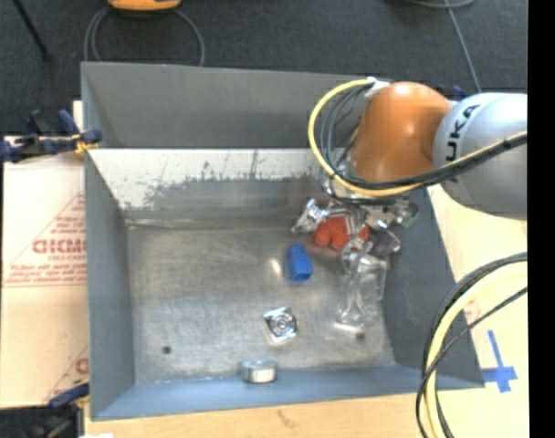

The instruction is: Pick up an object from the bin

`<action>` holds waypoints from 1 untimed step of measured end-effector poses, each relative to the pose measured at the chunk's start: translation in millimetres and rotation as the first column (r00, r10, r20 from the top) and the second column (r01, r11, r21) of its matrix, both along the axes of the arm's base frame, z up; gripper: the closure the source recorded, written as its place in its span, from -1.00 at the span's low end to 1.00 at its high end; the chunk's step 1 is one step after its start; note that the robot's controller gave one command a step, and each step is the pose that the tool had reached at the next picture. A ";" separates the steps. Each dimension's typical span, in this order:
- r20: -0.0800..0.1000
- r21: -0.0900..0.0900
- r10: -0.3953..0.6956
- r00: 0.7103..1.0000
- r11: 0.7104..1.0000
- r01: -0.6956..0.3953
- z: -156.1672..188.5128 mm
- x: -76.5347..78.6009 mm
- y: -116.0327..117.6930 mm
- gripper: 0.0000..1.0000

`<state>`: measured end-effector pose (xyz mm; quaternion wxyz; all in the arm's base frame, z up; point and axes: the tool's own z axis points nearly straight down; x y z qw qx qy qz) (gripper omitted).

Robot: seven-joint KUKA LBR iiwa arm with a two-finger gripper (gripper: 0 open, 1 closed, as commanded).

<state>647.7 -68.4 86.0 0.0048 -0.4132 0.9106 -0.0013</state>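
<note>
Hanging low in the right half of the grey metal bin (104, 272), the gripper (352, 234) sits beneath the arm's orange cover (396, 135), close to the back wall. Tight against it is a red object (329, 234), its shape hard to make out. Whether it sits between the jaws I cannot tell, nor whether the jaws are apart or together. Just left of the red one, a touch nearer the front, a small blue block (298, 263) lies on the bin floor. In front of the gripper a clear plastic piece (355, 299) stretches toward the front wall. Further forward there's a crumpled silver thing (279, 324), and right by the front wall a round grey disc (257, 370), both well apart from the gripper.
</note>
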 end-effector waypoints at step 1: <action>-0.001 -0.006 0.336 0.942 0.942 -0.336 99.7 -8.0 -55.9 -1.00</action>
